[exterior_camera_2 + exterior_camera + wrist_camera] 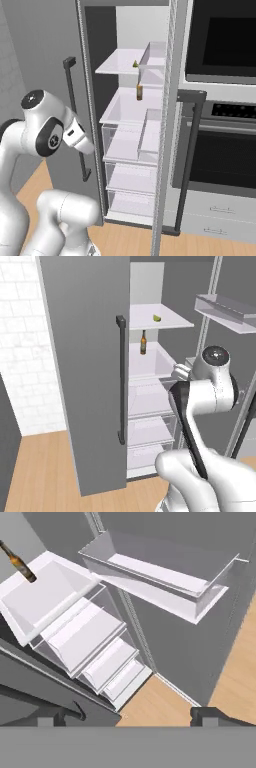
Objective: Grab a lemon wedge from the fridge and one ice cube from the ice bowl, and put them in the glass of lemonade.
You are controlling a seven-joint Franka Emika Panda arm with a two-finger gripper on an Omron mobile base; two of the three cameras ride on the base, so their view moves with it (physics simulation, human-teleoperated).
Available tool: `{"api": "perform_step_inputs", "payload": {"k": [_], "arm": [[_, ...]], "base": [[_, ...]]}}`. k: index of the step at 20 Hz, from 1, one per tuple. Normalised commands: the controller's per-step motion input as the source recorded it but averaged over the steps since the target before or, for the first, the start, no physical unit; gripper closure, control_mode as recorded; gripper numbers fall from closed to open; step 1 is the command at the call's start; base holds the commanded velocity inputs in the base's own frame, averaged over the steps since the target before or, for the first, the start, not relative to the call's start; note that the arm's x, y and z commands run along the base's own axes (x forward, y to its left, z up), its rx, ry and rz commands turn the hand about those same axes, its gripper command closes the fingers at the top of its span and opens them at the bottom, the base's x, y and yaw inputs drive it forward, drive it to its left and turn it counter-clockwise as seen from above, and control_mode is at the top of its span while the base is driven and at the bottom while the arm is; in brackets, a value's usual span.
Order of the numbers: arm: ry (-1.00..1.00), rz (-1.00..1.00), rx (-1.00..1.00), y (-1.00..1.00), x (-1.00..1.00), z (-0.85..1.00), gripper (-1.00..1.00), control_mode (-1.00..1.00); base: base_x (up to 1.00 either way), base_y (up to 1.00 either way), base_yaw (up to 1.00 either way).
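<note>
Lemon wedge [157, 318] sat far up on the top fridge [85, 371] shelf, and the empty, spread-open hand [135, 714] could bump the brown bottle [143, 343] below while reaching.

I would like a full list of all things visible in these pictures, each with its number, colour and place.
fridge: one, grey, white shelved interior, right door open
lemon wedge: one, yellow-green, on the upper fridge shelf
brown bottle: one, standing on the shelf below the wedge
door bins: white, on the inside of the open door
oven: one, black, right of the fridge
wooden floor: light brown, in front of the fridge
arm: one, white with dark joints, before the open fridge
pincer: one, dark tips apart, holding nothing
</note>
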Motion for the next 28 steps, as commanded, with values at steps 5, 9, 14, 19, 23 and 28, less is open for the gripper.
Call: {"api": "perform_step_inputs", "payload": {"k": [5, 9, 14, 19, 23, 28], "arm": [[-0.02, 0.19, 0.12, 0.07, -0.25, -0.09, -1.0, -1.0], [0.35, 0.25, -0.05, -0.04, -0.1, 0.0, -1.0, -1.0], [0.17, 0.08, -0.06, 0.0, -0.04, 0.0, -1.0, -1.0], [0.04, 0.02, -0.14, 0.08, 0.13, -0.05, -1.0, -1.0], [0.0, 0.13, -0.14, -0.03, 0.0, -0.16, -1.0, -1.0], [-0.04, 0.02, -0.09, -0.06, 0.01, -0.09, -1.0, -1.0]], "base": [[0.0, 0.0, 0.0], [0.0, 0.0, 0.0], [0.0, 0.0, 0.0], [0.0, 0.0, 0.0], [0.0, 0.0, 0.0], [0.0, 0.0, 0.0]]}}
